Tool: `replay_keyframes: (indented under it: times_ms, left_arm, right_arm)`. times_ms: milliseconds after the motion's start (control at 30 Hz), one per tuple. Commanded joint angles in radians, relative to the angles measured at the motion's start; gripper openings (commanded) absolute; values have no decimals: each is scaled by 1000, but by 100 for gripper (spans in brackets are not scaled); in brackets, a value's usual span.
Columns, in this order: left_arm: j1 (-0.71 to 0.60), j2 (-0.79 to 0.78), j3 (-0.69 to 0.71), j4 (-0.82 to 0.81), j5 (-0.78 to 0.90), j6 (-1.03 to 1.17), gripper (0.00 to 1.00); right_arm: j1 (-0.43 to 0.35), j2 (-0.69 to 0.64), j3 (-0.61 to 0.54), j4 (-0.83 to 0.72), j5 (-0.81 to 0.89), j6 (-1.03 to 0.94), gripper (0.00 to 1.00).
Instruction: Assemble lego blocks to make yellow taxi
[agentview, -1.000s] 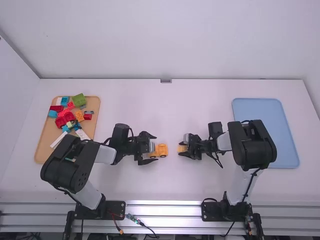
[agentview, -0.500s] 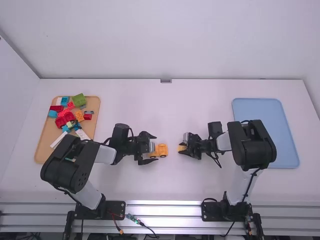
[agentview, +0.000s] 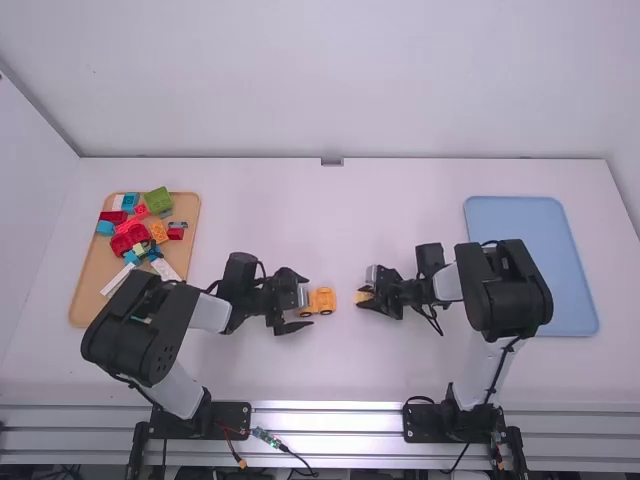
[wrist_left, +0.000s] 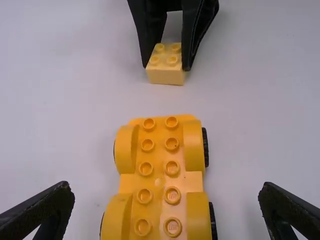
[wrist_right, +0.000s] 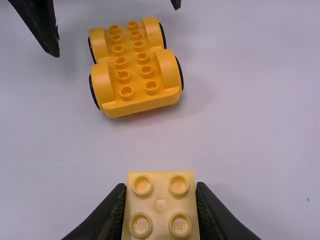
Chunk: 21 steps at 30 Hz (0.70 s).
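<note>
High view: has shifted slightly toward six o'clock with the left gripper (agentview: 309, 300), probably to line up for steadying the car base (agentview: 322, 302). Holds the yellow brick (agentview: 362, 297) at the base's three o'clock with the right gripper (agentview: 368, 297).

Left wrist view: spread wide either side of the base, gripping nothing.

Right wrist view: pinched on the brick, apart from the base; likely needs pressing onto its studs.

A robotics lab: 2 white-and-black jointed robot arms (agentview: 510, 290) stand by a ribbed silvery metal rail (agentview: 325, 420) with thin black cables (agentview: 462, 456), plain white walls (agentview: 350, 80) enclosing a smooth white table (agentview: 390, 205).
</note>
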Motion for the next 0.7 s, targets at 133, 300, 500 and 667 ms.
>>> replay_keyframes:
  times_ms: [133,300,500,667]
  left_arm:
    - [5,105,68,-4,71,-42,99]
    - [3,160,93,-3,67,-42,99]
    - [3,227,125,-3,113,-41,97]
    - [1,242,139,-4,115,-42,77]
  right_arm:
    - [3,14,47,-63,-16,-5,23]
    - [3,14,74,-150,-29,-87,22]
    - [3,14,92,-184,-44,-103,22]
    - [11,12,88,-175,-70,-110,24]
